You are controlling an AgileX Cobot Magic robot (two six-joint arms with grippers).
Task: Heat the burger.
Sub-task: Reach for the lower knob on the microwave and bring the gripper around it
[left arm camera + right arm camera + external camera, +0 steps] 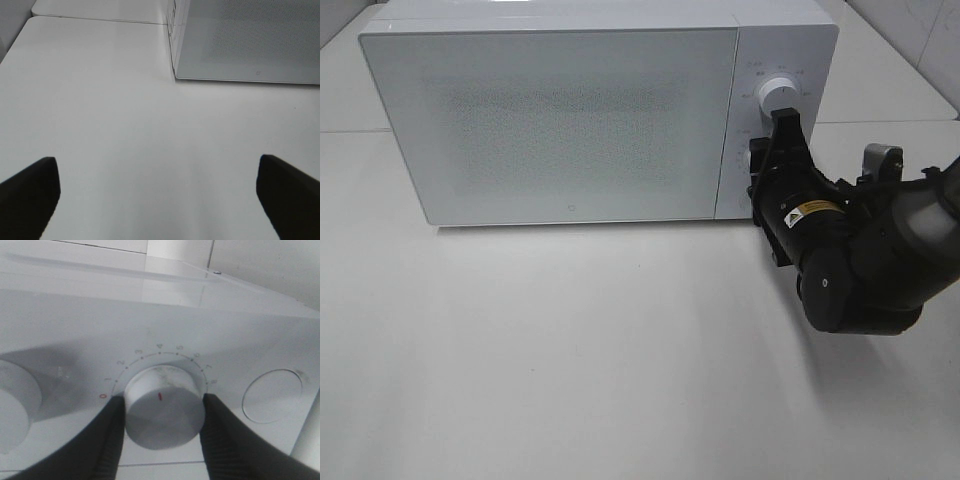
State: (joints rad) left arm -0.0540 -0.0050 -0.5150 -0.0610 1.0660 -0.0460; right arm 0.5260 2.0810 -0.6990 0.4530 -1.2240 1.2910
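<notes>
No burger shows in any view. The white microwave (570, 110) stands at the back of the table with its frosted door shut. My right gripper (785, 120) is up against the control panel on the microwave's right side. In the right wrist view this gripper (164, 401) is shut on a white numbered dial (162, 412), one dark finger (107, 440) pressing on each side. The dial's red mark points up toward the printed 4. My left gripper (160, 197) is open over bare tabletop, in front of the microwave's left front corner (176, 75), holding nothing.
Another white dial (780, 93) shows just above my right gripper's tips. Beside the held dial are a second dial (12, 405) and a round button (272, 395). The right arm (860, 250) reaches in from the right edge. A white table (570, 350) spreads in front.
</notes>
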